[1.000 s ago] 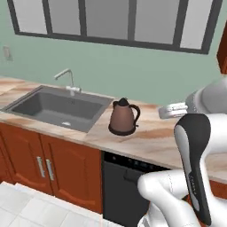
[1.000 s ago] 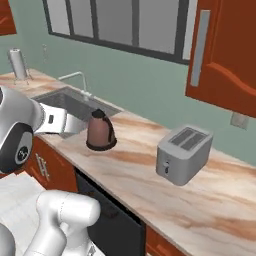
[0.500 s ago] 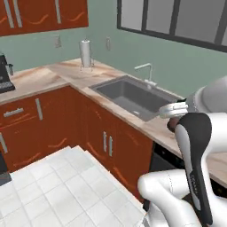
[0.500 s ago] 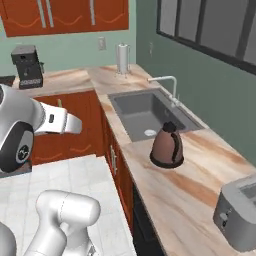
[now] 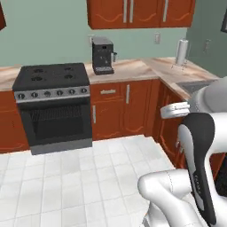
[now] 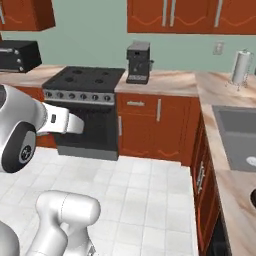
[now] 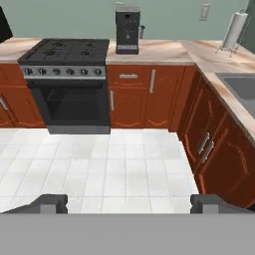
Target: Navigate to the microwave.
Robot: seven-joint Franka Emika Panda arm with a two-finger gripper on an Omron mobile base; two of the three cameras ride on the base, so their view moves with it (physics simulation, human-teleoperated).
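The microwave is a black box on the counter at the far left of the right base view, left of the stove and partly cut by the frame edge. A dark corner of the microwave shows at the top left of the hand view. My gripper hangs over the tiled floor, well away from the microwave. Its fingertips stand wide apart, open, with nothing between them.
A black stove stands straight ahead, with a coffee machine on the counter to its right. The counter turns a corner on the right, carrying a paper towel roll and a sink. White tile floor lies open in front.
The base has turned left, so the whole scene shifted: the sink, kettle and toaster slid out to the right, and the stove, coffee machine and microwave came into view.
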